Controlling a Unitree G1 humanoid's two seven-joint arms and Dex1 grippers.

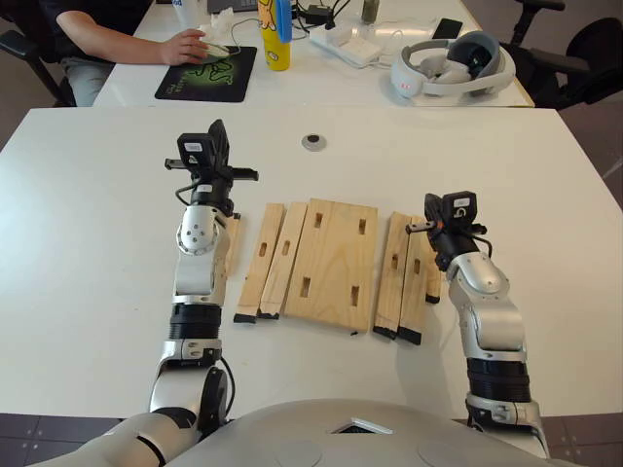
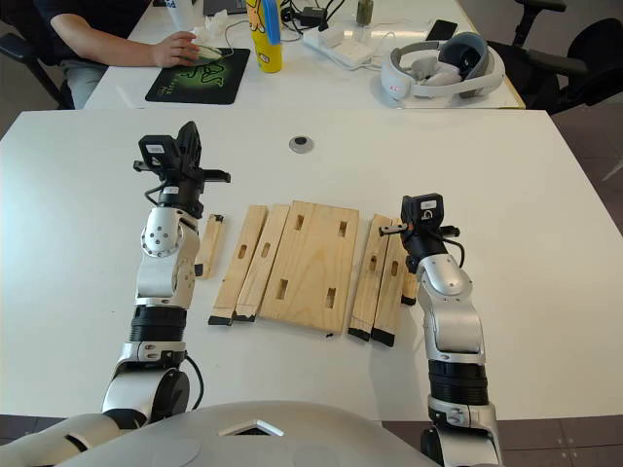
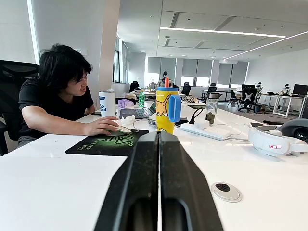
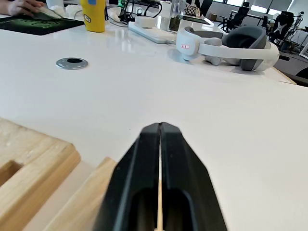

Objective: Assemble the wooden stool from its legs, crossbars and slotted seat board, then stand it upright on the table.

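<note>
The slotted seat board (image 1: pixel 331 263) lies flat in the middle of the white table (image 1: pixel 97 195). Two leg pieces with black tips (image 1: pixel 265 261) lie along its left side and two more (image 1: pixel 401 274) along its right. A short crossbar (image 2: pixel 209 245) rests left of the left legs, beside my left forearm. My left gripper (image 1: pixel 218 141) is raised above the table behind that crossbar, shut and holding nothing (image 3: pixel 159 137). My right gripper (image 2: pixel 407 209) hovers low over the far ends of the right legs, shut and not holding anything (image 4: pixel 160 127).
A round metal grommet (image 1: pixel 313 142) is set in the table beyond the board. A second table behind carries a black mouse pad (image 1: pixel 207 74), a yellow bottle (image 1: pixel 275 34) and a white headset (image 1: pixel 450 66). Bare tabletop extends to both sides.
</note>
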